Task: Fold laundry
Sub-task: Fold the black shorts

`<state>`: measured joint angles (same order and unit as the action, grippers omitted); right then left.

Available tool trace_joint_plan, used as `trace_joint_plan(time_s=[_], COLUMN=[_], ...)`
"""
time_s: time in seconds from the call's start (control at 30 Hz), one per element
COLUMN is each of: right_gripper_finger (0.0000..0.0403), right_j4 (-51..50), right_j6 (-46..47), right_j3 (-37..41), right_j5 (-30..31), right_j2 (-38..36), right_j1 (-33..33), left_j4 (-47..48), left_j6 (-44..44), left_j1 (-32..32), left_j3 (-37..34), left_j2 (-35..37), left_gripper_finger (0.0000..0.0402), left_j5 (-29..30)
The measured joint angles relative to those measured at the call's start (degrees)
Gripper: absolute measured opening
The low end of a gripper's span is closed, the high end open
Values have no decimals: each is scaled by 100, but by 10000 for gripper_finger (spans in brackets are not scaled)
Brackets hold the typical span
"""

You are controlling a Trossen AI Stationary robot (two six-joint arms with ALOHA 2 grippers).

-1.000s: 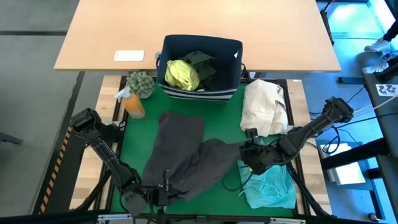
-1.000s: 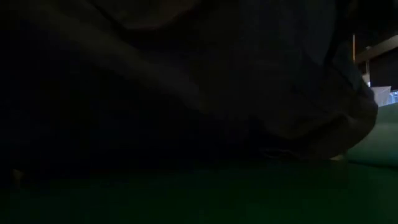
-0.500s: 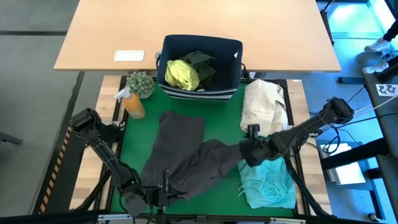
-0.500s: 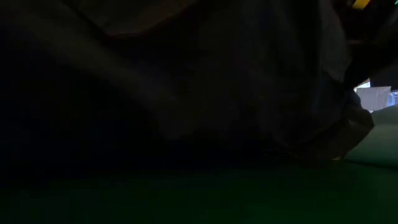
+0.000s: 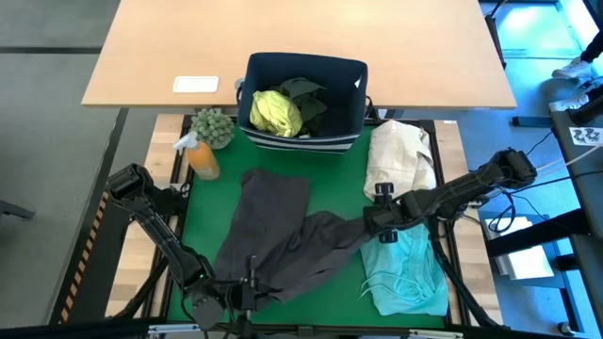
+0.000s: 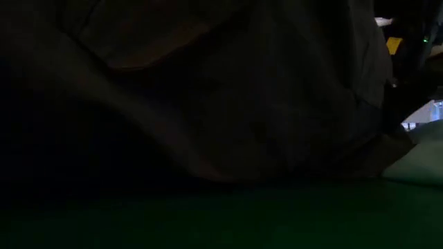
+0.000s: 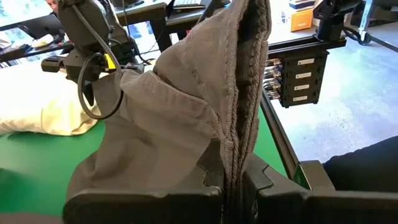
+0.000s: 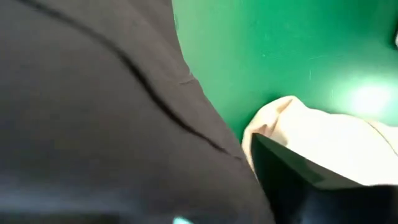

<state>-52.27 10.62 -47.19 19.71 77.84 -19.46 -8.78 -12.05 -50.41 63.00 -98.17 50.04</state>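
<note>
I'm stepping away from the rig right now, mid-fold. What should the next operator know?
Left gripper: shut on the grey garment's near edge, at the mat's front.
Right gripper: at that garment's right end, beside the turquoise garment; grip unclear.
Yellow-green shirt and a dark garment sit in the navy bin.
Cream bundle lies on the right side of the mat.
Done: nothing visibly folded.
Left: fold the grey one, then the rest.
</note>
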Motion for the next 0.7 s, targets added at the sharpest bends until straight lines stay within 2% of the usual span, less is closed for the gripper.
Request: trace_joint_plan(time_s=[0.17, 0.2, 0.37, 0.47, 0.57, 0.7], right_gripper_finger=[29, 16, 26, 16, 6, 11], right_j4=[-309, -449, -910, -1116, -1117, -842], right_j6=[-300, -350, -364, -398, -645, -1035], right_j3=[-270, -360, -873, -1278, -1715, -2228], right_j5=[46, 94, 767, 1323, 1691, 1980], right_j2=[-58, -57, -55, -57, -57, -57], right_j1=[4, 3, 2, 0, 0, 0], left_j4=[1, 2, 14, 16, 19, 18], left_j6=[-17, -46, -103, -112, -108, -102], left_j1=[-12, -18, -68, -94, -123, -160], left_j3=[0, 0, 0, 0, 0, 0], left_j2=[0, 0, 0, 0, 0, -2], left_gripper_finger=[0, 0, 0, 0, 0, 0], left_j5=[-4, -2, 2, 4, 33, 92])
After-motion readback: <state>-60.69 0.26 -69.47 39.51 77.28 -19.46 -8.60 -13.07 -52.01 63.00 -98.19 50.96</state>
